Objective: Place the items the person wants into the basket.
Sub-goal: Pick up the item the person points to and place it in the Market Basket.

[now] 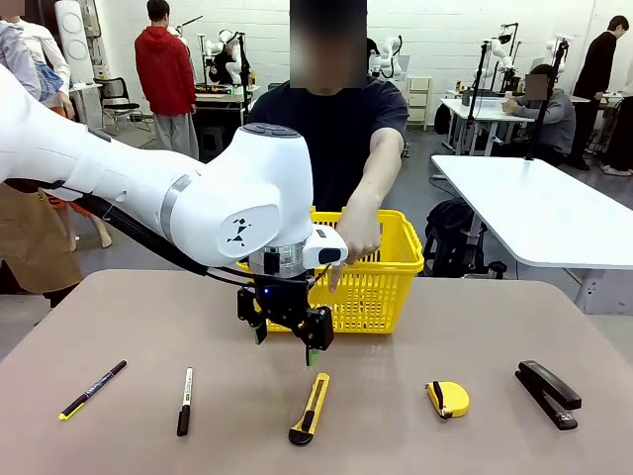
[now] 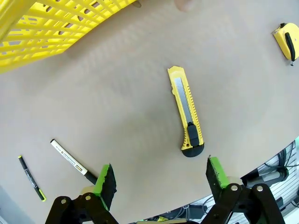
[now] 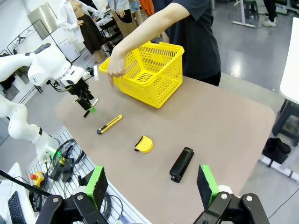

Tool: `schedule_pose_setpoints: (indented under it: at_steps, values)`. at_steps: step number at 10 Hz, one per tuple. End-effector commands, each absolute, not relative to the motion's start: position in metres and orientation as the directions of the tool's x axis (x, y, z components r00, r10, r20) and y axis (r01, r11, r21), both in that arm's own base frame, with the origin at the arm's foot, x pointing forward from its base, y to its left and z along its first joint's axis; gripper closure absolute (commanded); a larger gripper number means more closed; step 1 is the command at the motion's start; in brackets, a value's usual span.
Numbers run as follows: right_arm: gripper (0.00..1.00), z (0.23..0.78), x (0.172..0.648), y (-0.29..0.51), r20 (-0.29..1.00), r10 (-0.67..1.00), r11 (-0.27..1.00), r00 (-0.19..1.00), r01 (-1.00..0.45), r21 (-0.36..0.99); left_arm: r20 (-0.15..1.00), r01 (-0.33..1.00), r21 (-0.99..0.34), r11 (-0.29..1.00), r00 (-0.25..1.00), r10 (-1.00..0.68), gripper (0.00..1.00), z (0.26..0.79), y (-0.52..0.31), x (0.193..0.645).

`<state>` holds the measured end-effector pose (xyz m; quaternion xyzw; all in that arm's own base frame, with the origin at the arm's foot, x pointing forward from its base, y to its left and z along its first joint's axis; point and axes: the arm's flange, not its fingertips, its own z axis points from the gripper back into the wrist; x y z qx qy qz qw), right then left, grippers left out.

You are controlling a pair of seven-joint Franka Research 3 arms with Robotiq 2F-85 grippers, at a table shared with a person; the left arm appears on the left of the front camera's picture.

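Yellow plastic everywhere here, so counting it out: one basket (image 1: 384,269), one utility knife (image 2: 186,111), one tape measure (image 2: 286,42), plus one pen (image 2: 32,178), one marker (image 2: 74,163) and one black stapler (image 3: 181,164). Six things total on the brown table (image 1: 554,327), none of them in the basket.

The left gripper (image 1: 287,339) hangs over the table just in front of the basket, jaws spread wide with nothing between them. From its wrist camera the knife lies straight ahead of the jaws, a bit toward the right-hand finger, lengthwise with its black butt end nearest the pads. The marker's black end sits just beside the left-hand finger (image 2: 105,179), and the pen is further out past that on the same side. The basket is well ahead and off to the left, the tape measure well ahead and off to the right.

The right gripper (image 3: 150,182) is also wide open and empty, up above the table's near edge. The stapler is the closest thing ahead of its jaws, roughly between the two pads, then the tape measure a bit further and to the left, then the knife, with the basket far ahead.

One person's hand (image 1: 356,240) hangs at the basket's front rim, finger pointing down, right next to the left arm's wrist.
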<state>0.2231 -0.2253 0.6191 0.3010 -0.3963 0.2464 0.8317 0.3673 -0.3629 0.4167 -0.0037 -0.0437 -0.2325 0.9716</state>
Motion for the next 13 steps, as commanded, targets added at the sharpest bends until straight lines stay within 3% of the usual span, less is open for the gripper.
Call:
schedule_pose_setpoints:
  at_steps: [1, 8, 13]
  values:
    - [0.00, 0.621, 0.225, -0.225, 0.822, 0.167, 0.684, 0.545, -0.664, 0.301, 0.087, 0.451, 0.013, 0.892, 0.888, -0.451, 0.00, 0.417, -0.363, 0.368]
    - [0.00, 0.621, 0.225, -0.225, 0.822, 0.167, 0.684, 0.545, -0.664, 0.301, 0.140, 0.338, 0.068, 0.939, 0.928, -0.344, 0.00, 0.329, -0.394, 0.338]
    - [0.00, 0.621, 0.225, -0.225, 0.822, 0.167, 0.684, 0.545, -0.664, 0.301, 0.168, 0.312, 0.056, 0.948, 0.933, -0.317, 0.00, 0.317, -0.412, 0.332]
